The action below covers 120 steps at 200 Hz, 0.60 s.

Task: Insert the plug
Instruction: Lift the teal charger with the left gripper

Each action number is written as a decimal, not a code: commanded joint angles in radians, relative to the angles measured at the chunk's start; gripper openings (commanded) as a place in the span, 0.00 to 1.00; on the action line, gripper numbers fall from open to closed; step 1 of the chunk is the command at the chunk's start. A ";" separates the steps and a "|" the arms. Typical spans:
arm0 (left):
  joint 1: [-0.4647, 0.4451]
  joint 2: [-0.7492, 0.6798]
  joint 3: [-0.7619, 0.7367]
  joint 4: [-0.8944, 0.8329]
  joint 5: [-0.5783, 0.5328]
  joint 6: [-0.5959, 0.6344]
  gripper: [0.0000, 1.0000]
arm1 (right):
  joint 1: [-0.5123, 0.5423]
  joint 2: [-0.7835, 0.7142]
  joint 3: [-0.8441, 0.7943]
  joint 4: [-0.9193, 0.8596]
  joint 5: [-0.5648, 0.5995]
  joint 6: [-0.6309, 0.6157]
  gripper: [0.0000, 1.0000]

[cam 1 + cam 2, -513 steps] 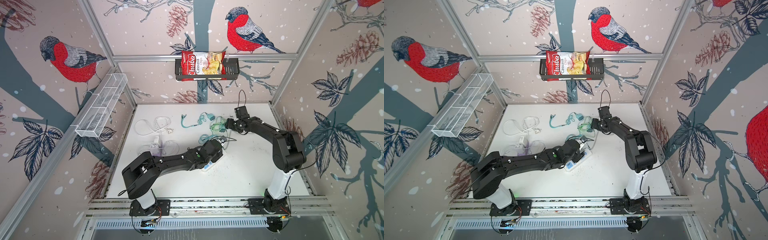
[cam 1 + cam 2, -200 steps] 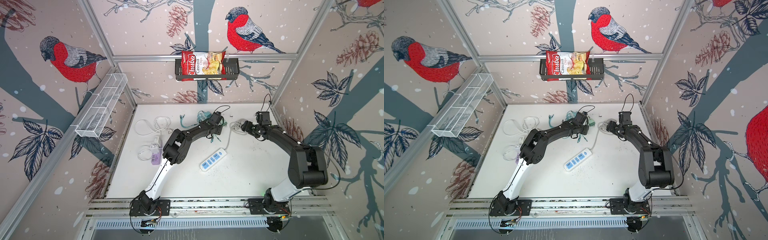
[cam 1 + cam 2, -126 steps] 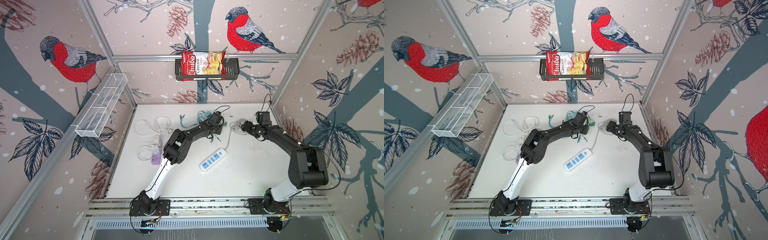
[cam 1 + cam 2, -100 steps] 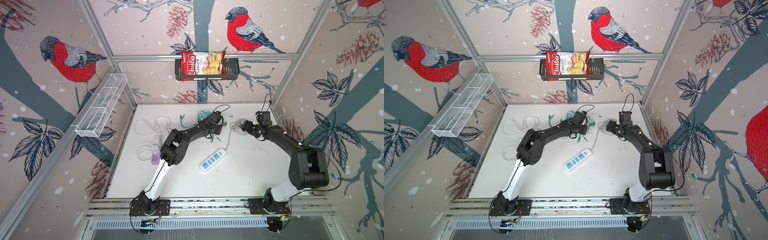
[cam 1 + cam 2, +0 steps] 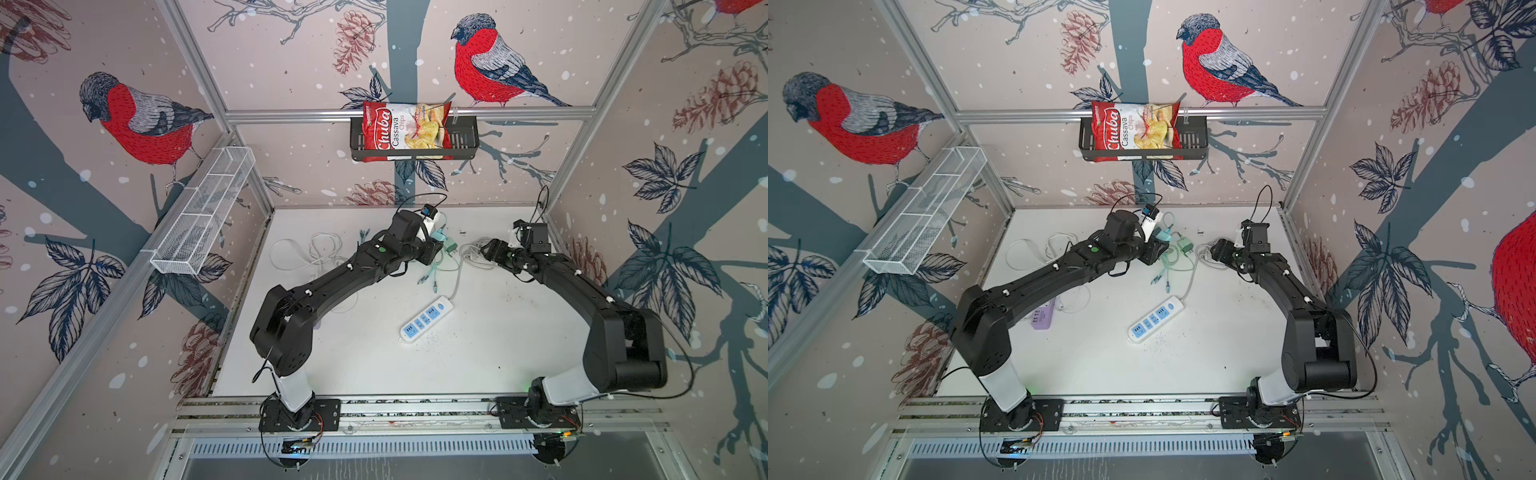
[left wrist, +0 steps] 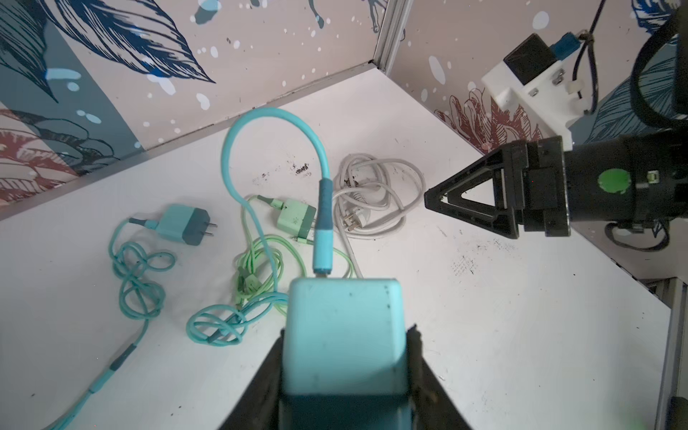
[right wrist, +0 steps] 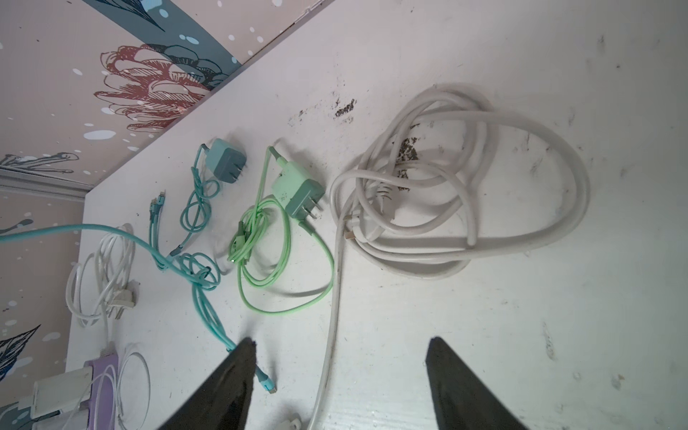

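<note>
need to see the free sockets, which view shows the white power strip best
Both top views: the white power strip lies whole, uncovered, face up. The right wrist view shows its cord's coil and plug, and the cord running out of frame; the left wrist view only the cord's coiled end and plug.

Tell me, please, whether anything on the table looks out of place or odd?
Nothing looks broken, but the table is untidy. The white cord lies in a loose heap, the green cable and teal cable are knotted up, and dark specks dirty the surface by the cord.
</note>
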 commanded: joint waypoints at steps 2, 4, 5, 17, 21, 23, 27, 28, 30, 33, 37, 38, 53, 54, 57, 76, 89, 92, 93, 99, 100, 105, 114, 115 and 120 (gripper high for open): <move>0.012 -0.057 -0.031 0.130 -0.062 0.056 0.20 | 0.001 -0.031 -0.002 -0.025 0.006 -0.020 0.73; 0.015 -0.062 -0.034 0.132 -0.070 0.058 0.20 | 0.001 -0.034 -0.002 -0.028 0.007 -0.021 0.73; 0.016 -0.064 -0.034 0.132 -0.072 0.059 0.20 | 0.001 -0.036 -0.002 -0.029 0.008 -0.021 0.73; 0.027 -0.093 -0.042 0.137 -0.119 0.075 0.21 | 0.001 -0.053 -0.003 -0.038 0.016 -0.025 0.73; 0.031 -0.100 -0.039 0.135 -0.135 0.083 0.21 | 0.001 -0.059 -0.004 -0.041 0.019 -0.026 0.73; 0.033 -0.106 -0.040 0.133 -0.144 0.086 0.21 | 0.001 -0.061 -0.005 -0.043 0.020 -0.026 0.73; 0.037 -0.115 -0.041 0.131 -0.160 0.094 0.21 | 0.001 -0.066 -0.005 -0.045 0.021 -0.027 0.73; 0.038 -0.118 -0.040 0.131 -0.165 0.094 0.21 | 0.001 -0.067 -0.005 -0.046 0.022 -0.027 0.74; 0.041 -0.123 -0.040 0.130 -0.174 0.097 0.21 | 0.001 -0.069 -0.006 -0.046 0.022 -0.029 0.73; 0.042 -0.132 -0.041 0.129 -0.189 0.099 0.21 | 0.001 -0.073 -0.006 -0.048 0.023 -0.028 0.74; 0.045 -0.143 -0.041 0.130 -0.212 0.102 0.21 | 0.002 -0.076 -0.006 -0.050 0.024 -0.031 0.74; 0.046 -0.146 -0.042 0.130 -0.217 0.103 0.21 | 0.002 -0.077 -0.007 -0.050 0.025 -0.031 0.74; 0.053 -0.193 -0.062 0.142 -0.260 0.133 0.21 | 0.001 -0.090 -0.010 -0.056 0.032 -0.034 0.74; 0.053 -0.196 -0.063 0.142 -0.261 0.135 0.21 | 0.001 -0.090 -0.011 -0.056 0.032 -0.033 0.74; 0.054 -0.206 -0.066 0.144 -0.264 0.142 0.21 | 0.000 -0.092 -0.011 -0.057 0.033 -0.033 0.74; 0.057 -0.261 -0.100 0.165 -0.269 0.183 0.22 | 0.000 -0.102 -0.018 -0.056 0.039 -0.031 0.74; 0.058 -0.297 -0.135 0.182 -0.272 0.209 0.22 | 0.001 -0.105 -0.020 -0.059 0.038 -0.031 0.74; 0.058 -0.305 -0.145 0.187 -0.276 0.214 0.22 | 0.001 -0.106 -0.020 -0.060 0.038 -0.029 0.74; 0.058 -0.307 -0.148 0.189 -0.276 0.216 0.22 | 0.001 -0.106 -0.020 -0.060 0.039 -0.029 0.73; 0.057 -0.324 -0.169 0.197 -0.279 0.224 0.22 | 0.001 -0.108 -0.022 -0.062 0.039 -0.029 0.74; 0.056 -0.326 -0.172 0.198 -0.279 0.226 0.22 | 0.001 -0.109 -0.023 -0.063 0.039 -0.029 0.74; 0.057 -0.340 -0.192 0.204 -0.280 0.233 0.22 | 0.001 -0.113 -0.026 -0.063 0.039 -0.028 0.73; 0.058 -0.363 -0.228 0.220 -0.279 0.239 0.22 | 0.003 -0.123 -0.032 -0.064 0.037 -0.028 0.74; 0.058 -0.366 -0.232 0.222 -0.280 0.240 0.22 | 0.004 -0.126 -0.033 -0.065 0.037 -0.028 0.74; 0.057 -0.379 -0.254 0.231 -0.284 0.240 0.22 | 0.003 -0.132 -0.036 -0.066 0.036 -0.026 0.73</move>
